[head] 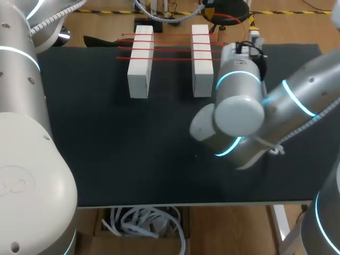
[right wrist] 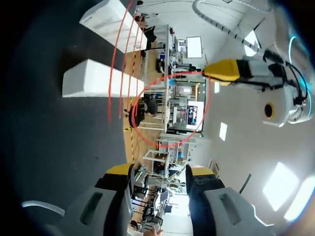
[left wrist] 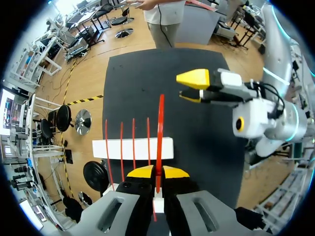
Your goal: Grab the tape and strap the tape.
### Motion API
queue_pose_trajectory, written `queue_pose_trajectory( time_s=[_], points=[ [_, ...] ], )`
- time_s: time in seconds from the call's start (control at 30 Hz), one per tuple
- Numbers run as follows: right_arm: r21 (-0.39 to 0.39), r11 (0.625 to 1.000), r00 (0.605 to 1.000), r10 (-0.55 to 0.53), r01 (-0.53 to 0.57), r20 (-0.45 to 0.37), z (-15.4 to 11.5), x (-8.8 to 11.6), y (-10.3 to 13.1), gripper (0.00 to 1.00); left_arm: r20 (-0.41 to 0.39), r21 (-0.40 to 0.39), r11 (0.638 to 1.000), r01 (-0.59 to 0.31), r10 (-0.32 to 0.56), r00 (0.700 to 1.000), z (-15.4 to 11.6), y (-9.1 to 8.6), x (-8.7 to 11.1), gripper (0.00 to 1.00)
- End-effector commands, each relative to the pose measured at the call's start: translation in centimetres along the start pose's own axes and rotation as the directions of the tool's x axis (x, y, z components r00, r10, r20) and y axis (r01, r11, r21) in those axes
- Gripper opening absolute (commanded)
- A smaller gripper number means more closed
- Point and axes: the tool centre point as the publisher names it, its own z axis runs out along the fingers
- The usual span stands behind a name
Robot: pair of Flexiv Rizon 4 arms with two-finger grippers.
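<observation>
1. The left claw point(left wrist: 157, 172) is closed narrow on the tape point(left wrist: 160, 128). This thin red loop is pinched between the two yellow tips and stands out ahead of them, at the claw's 12 o'clock.
2. Just past those tips a white block point(left wrist: 133, 148) lies crosswise on the black worktop point(left wrist: 206, 162). Four red strands point(left wrist: 121, 147) run over it, beside the held tape.
3. The right claw point(right wrist: 160, 170) has its fingers set wide with nothing between them. From its own camera the tape shows as an open ring gripped at the left claw's yellow tip, ahead at about 1 o'clock and well apart from the right claw.
4. Seen from above, the left arm point(head: 26, 159) fills the worktop's 8 o'clock side. The right arm point(head: 249, 117) comes in from 4 o'clock, with its elbow over the middle right.
5. Farthest off, toward 12 o'clock on the worktop, the two white blocks point(head: 140, 64) lie parallel with a gap between them — the red strands are stretched straight across from one to the other.
</observation>
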Motion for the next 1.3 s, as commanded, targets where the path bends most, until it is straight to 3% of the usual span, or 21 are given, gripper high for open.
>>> queue_pose_trajectory(
  time_s=[0.03, 0.17, 0.2, 0.23, 0.67, 0.77, 0.87, 0.97, 1.03, 1.1, 1.17, 1.3],
  points=[
    [-0.144, 0.990, 1.000, -0.009, 0.007, -0.012, 1.5, -0.5, -3.0, 0.44, -0.003, -0.004, 1.000, 0.001, -0.001, 1.000, -0.1, -0.1, -0.1, 0.00],
    [-0.117, 0.993, 1.000, -0.011, 0.010, -0.001, 3.0, -0.4, -4.9, 0.44, -0.003, -0.004, 1.000, 0.001, -0.001, 1.000, -0.1, -0.1, -0.1, 0.00],
    [-0.134, 0.991, 1.000, -0.009, 0.009, -0.001, 3.4, -0.3, -5.1, 0.50, -0.003, -0.004, 1.000, 0.001, -0.001, 1.000, -0.1, -0.1, -0.1, 0.00],
    [-0.153, 0.988, 1.000, -0.008, 0.008, 0.003, 3.7, -0.2, -5.3, 1.00, -0.003, -0.004, 1.000, 0.001, -0.001, 1.000, -0.1, -0.1, -0.1, 0.00],
    [-0.164, 0.986, 1.000, -0.024, 0.025, 0.008, 4.0, -0.2, -5.4, 1.00, -0.003, -0.004, 1.000, 0.001, -0.001, 1.000, -0.1, -0.1, -0.1, 0.00],
    [-0.164, 0.986, 1.000, -0.024, 0.025, 0.008, 4.0, -0.2, -5.4, 1.00, 0.021, -0.054, 0.998, 0.034, -0.033, 0.999, -0.7, 0.9, -0.5, 0.00],
    [-0.164, 0.986, 1.000, -0.024, 0.025, 0.008, 4.0, -0.2, -5.4, 1.00, 0.062, -0.147, 0.974, 0.174, -0.167, 0.984, -2.0, 5.2, 0.1, 0.00],
    [-0.164, 0.986, 1.000, -0.024, 0.025, 0.008, 4.0, -0.2, -5.4, 1.00, 0.099, -0.234, 0.913, 0.333, -0.319, 0.943, -3.1, 10.8, 1.7, 0.00],
    [-0.164, 0.986, 1.000, -0.024, 0.025, 0.008, 4.0, -0.2, -5.4, 1.00, 0.119, -0.274, 0.860, 0.430, -0.413, 0.903, -3.9, 14.4, 3.0, 0.00],
    [-0.164, 0.986, 1.000, -0.024, 0.025, 0.008, 4.0, -0.2, -5.4, 1.00, 0.159, -0.265, 0.812, 0.520, -0.495, 0.854, -5.1, 17.6, 4.7, 0.00],
    [-0.164, 0.986, 1.000, -0.024, 0.025, 0.008, 4.0, -0.2, -5.4, 1.00, 0.184, -0.263, 0.746, 0.611, -0.583, 0.791, -6.0, 20.9, 6.4, 0.00],
    [-0.164, 0.986, 1.000, -0.024, 0.025, 0.008, 4.0, -0.2, -5.4, 1.00, 0.197, -0.347, 0.632, 0.692, -0.673, 0.713, -7.1, 27.0, 9.3, 0.00]
  ],
)
